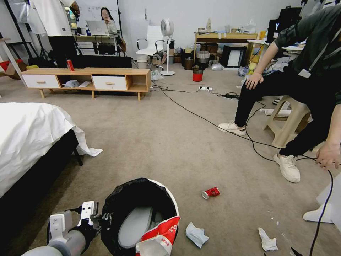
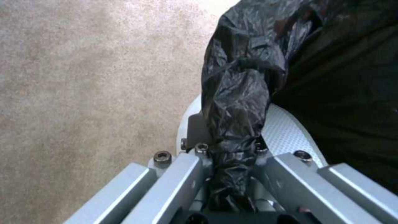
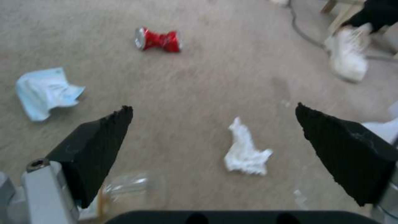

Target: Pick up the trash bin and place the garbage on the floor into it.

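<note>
Left gripper: you have it clamped on the black bag folded over the trash bin rim, at the bin's left side
Trash bin: it sits low before you; a red snack packet lies over its near rim
Right gripper: jaws spread wide, nothing held, above a crumpled white tissue on the floor
Garbage: you see a crushed red can and a pale blue tissue right of the bin, apart from each other

trash bin: glossy crinkled black plastic liner | floor: matt short-pile carpet | garbage: crushed metal can
</note>
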